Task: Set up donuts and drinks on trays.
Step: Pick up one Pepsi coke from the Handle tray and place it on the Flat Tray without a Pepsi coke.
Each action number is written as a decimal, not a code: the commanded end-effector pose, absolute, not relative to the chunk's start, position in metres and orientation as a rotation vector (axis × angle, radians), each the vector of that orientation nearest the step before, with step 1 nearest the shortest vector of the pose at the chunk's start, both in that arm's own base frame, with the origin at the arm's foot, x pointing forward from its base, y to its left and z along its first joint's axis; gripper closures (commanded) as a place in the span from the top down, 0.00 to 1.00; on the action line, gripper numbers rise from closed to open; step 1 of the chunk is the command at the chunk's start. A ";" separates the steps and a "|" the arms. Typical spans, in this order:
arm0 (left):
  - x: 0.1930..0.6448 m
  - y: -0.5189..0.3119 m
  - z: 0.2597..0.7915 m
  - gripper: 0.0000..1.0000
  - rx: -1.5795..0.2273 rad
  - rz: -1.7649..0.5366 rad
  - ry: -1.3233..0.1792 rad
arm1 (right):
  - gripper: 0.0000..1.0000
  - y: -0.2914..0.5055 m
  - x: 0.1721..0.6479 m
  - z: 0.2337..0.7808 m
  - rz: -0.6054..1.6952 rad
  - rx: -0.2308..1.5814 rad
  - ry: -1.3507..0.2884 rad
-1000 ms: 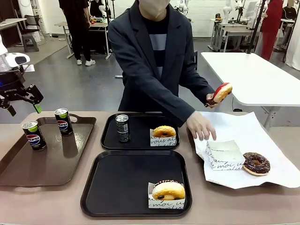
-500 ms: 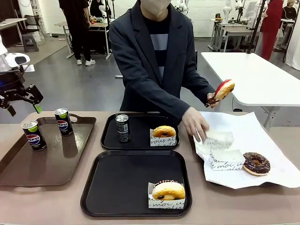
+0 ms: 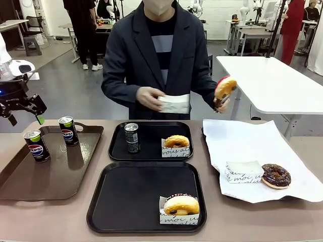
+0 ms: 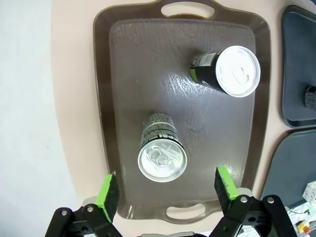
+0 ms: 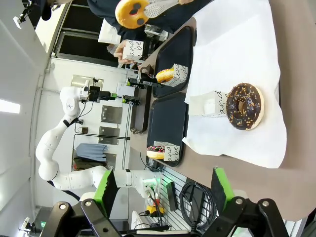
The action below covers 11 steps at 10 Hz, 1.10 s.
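Beige tabletop (image 3: pixel 50 217) carries everything in play. The left fingers (image 4: pixel 107 190) are spread wide and hold nothing, hovering over the brown tray (image 4: pixel 101 98), which sits to the robot's left of the near black tray (image 3: pixel 136 196). Directly below them stands one Pepsi can (image 4: pixel 163 160), with a second Pepsi can (image 4: pixel 232 70) farther along the same tray; the round Pepsi logo is readable on both in the front view. The right fingers (image 5: pixel 106 190) are equally wide open and empty, off to the right of the near black tray.

On the near black tray lies a chocolate-topped donut (image 3: pixel 180 204) in a sleeve whose script reads "moi". Just behind sits the far black tray (image 3: pixel 151 128), with a black-and-silver can (image 3: pixel 131 137) and a plain donut (image 3: pixel 176 141) in a sleeve reading "vous".

To the right of the near black tray, the white paper sheet (image 3: pixel 252 136) holds a chocolate sprinkled donut (image 3: pixel 275 175) touching a spare sleeve (image 3: pixel 243 171), also marked "moi".

What has just changed: the person's hand (image 3: pixel 146 97) has picked a paper sleeve (image 3: pixel 175 103) off the sheet and raised it to chest height, while the other hand (image 3: pixel 222 103) has drawn the red-iced donut (image 3: pixel 225 86) in close. It looks about to be sleeved. The near black tray lacks a drink.
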<state>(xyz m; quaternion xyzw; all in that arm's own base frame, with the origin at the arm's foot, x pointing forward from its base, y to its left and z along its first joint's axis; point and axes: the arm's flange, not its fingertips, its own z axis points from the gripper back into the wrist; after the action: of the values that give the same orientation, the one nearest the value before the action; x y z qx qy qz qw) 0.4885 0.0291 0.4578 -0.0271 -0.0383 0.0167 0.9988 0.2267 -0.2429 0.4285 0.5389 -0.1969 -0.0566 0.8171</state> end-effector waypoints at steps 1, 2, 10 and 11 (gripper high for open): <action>0.485 0.032 0.445 1.00 -0.019 -0.012 -0.104 | 1.00 -0.244 0.228 0.428 -0.107 1.164 -0.443; 0.484 0.032 0.440 1.00 -0.019 -0.019 -0.101 | 1.00 -0.244 0.228 0.428 -0.107 1.164 -0.443; 0.486 0.023 0.398 1.00 -0.024 -0.034 -0.068 | 1.00 -0.244 0.228 0.428 -0.107 1.164 -0.443; 0.488 0.020 0.397 1.00 -0.027 -0.028 -0.067 | 1.00 -0.244 0.228 0.428 -0.107 1.164 -0.443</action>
<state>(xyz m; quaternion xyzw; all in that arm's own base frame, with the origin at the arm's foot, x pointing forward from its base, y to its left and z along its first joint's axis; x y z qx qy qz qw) 0.4812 0.0228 0.3986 -0.0143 -0.0248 -0.0118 0.9995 0.2267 -0.2429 0.4285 0.5389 -0.1970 -0.0566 0.8171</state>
